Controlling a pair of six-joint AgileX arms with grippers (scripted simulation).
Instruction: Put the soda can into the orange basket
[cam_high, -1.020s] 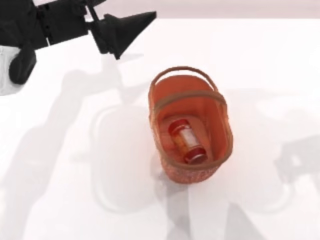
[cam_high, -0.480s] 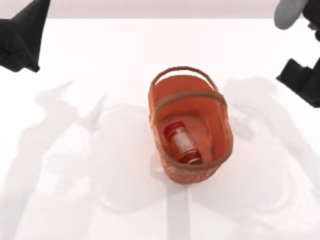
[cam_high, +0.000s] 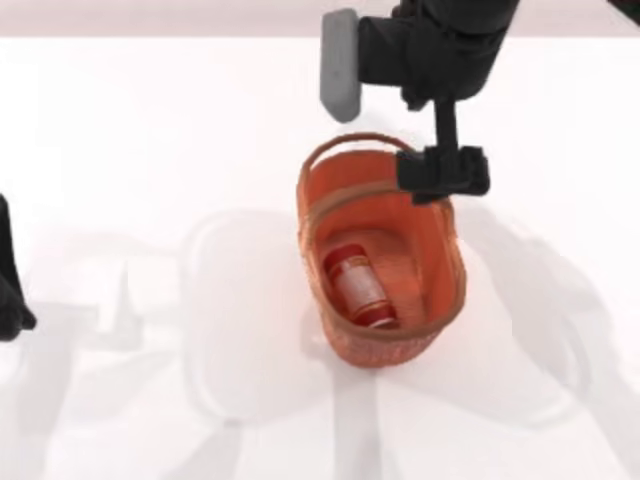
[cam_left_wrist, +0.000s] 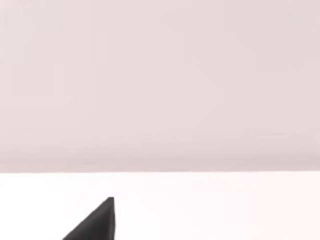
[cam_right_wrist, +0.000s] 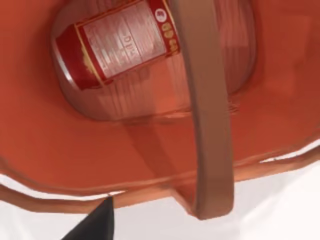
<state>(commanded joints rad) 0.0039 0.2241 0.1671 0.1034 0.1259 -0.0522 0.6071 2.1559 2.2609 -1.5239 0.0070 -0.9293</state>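
We see the soda can (cam_high: 357, 287) lying on its side on the floor of the orange basket (cam_high: 446, 262), which stands near the middle of the white table (cam_high: 150, 150). The can lies lengthwise along the basket, leaning a little toward the basket's left wall, with its white and gold label facing up. Nothing holds it.

Our right gripper (cam_high: 443, 172) hangs over the far right part of the basket's rim, just where the brown handle (cam_high: 366, 143) meets the rim. The black arm behind it reaches in from the top edge of the top view, and a grey rounded part of that arm sits above the far end of the basket. From above we cannot tell whether its fingers are spread or closed, and we cannot tell whether they touch the handle or rim.

The right wrist view looks straight down into the basket (cam_right_wrist: 45, 150). There the can (cam_right_wrist: 115, 42) fills the upper part of the picture, lying flat on the woven floor, and the handle (cam_right_wrist: 207, 115) crosses in front of it as a broad brown band. Only one dark fingertip (cam_right_wrist: 97, 225) shows at the edge of that picture, close to the basket's rim.

Our left arm (cam_high: 10, 290) is well away at the left edge of the table. Its wrist view shows bare table, a pale wall and one dark fingertip (cam_left_wrist: 97, 225); its grip cannot be judged.
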